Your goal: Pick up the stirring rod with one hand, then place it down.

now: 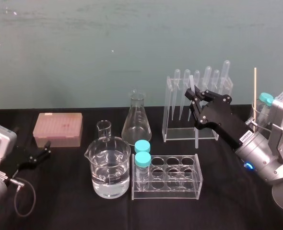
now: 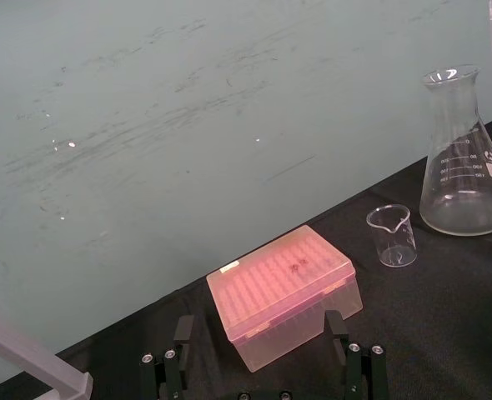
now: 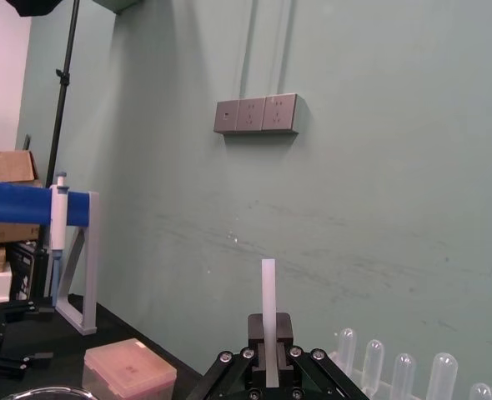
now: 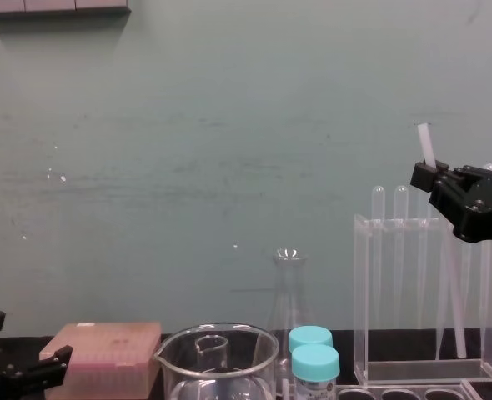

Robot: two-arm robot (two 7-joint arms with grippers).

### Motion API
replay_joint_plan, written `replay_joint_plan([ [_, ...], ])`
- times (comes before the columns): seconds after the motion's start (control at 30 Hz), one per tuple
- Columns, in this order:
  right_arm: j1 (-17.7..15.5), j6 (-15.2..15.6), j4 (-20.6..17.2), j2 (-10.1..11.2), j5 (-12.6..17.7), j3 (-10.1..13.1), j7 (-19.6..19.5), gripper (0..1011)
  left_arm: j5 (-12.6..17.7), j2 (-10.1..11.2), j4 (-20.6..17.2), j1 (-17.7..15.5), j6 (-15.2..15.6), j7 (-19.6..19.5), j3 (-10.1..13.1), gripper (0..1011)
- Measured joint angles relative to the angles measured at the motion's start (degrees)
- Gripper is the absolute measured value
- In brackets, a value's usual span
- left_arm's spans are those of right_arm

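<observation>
Black hand (image 1: 193, 95) tight around stirring rod (image 4: 451, 275)

Behind my right pincer (image 3: 269, 354) I see a plain pale green painted wall (image 3: 379, 183). A grey row of wall sockets (image 3: 255, 114) sits high above it. A black cloth table (image 1: 69, 191) lies below it. Brown cardboard boxes (image 3: 2, 171) stand far to its left.

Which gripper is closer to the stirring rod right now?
Right. The right gripper grips the stirring rod at the rack; the left gripper sits by the pink box.
</observation>
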Motion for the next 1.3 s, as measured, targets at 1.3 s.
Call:
replay_joint_plan([
  [1.3, 0.0, -0.04, -0.01, 0.0, -0.06, 0.0, 0.0, 69, 0.0, 0.0, 0.0, 0.0, 0.0, 0.0, 0.0, 1000],
])
